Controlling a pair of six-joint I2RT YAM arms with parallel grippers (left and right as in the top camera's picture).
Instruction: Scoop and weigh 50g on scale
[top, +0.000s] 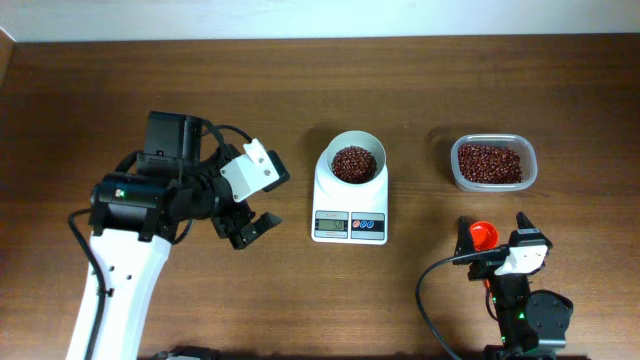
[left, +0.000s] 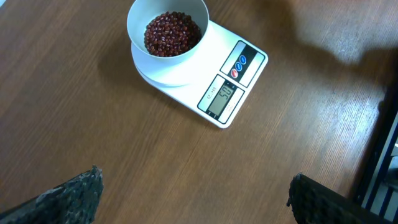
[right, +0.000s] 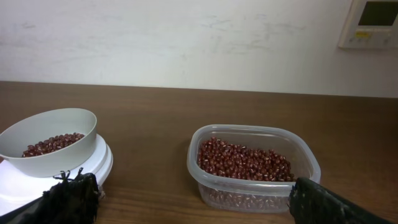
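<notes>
Scale (top: 349, 205) sits mid-table, white bowl (top: 355, 160) of red beans on its platform, clear bean tub (top: 492, 163) to its right. Both the left gripper (top: 248, 228) and the right gripper (top: 495, 232) stand with fingers spread wide. The scale looks like light, rigid, smooth plastic that would slide easily; take it by its body's side edges, not the platform.

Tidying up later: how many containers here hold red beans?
2: the white bowl on the scale, and the clear tub standing apart, right of it.
</notes>
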